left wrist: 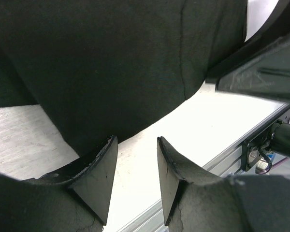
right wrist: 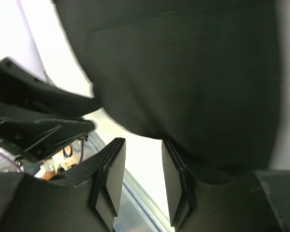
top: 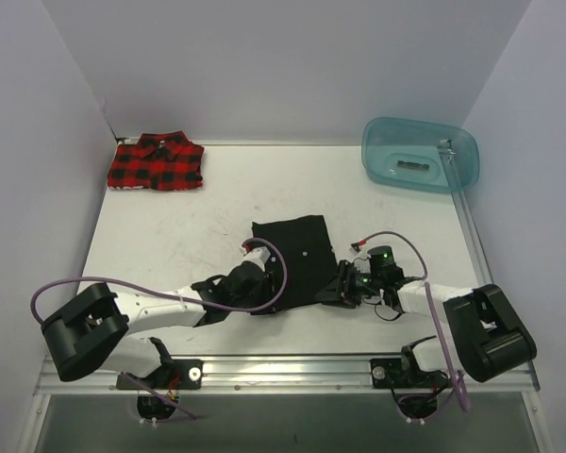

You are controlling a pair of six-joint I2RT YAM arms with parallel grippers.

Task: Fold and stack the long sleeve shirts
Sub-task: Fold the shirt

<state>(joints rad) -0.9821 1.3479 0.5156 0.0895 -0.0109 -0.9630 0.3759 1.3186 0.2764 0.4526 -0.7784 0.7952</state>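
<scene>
1 black shirt (top: 297, 250), 1 plaid shirt (top: 158, 163); left gripper (left wrist: 136, 145), right gripper (right wrist: 142, 145): jaws apart, seemingly empty.

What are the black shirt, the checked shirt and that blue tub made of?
Black shirt: matte cloth, probably cotton; it drapes and shows a seam. Red-and-black plaid shirt: soft fabric, likely flannel, judging by its dull checked surface. Teal tub: glossy translucent plastic; light shows through its walls.

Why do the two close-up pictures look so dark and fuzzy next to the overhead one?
Top external: evenly lit and sharp across the table. Left wrist: the black shirt covers about the upper half of the frame, nearly featureless. Right wrist: the shirt's right edge smears into blur, and the bright background is blown out white.
</scene>
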